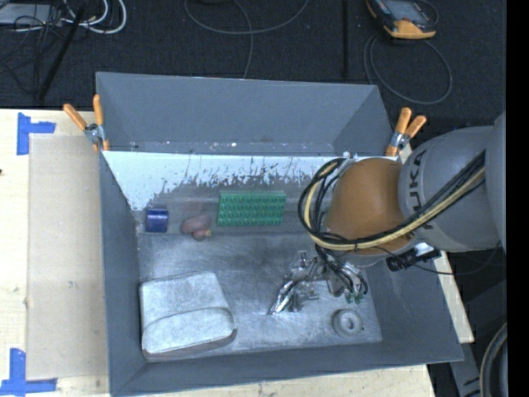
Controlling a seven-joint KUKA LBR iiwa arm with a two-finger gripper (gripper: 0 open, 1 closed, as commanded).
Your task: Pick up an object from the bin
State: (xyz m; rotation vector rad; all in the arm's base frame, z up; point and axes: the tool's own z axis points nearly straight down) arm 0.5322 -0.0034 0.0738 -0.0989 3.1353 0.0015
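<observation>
Nothing is lifted yet. The gripper [291, 298] sits low over bare floor at the near right of the bin [248, 114]. How far open it is I cannot tell. A grey ring [347, 322] lies just right of it, a grey pad [183, 314] left, and a green block [251, 208] beyond.

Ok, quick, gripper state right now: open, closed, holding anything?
Gripper: cannot be told whether open or closed; nothing visibly held. It is over the floor of the bin, between the whitish pad and the grey ring.
</observation>
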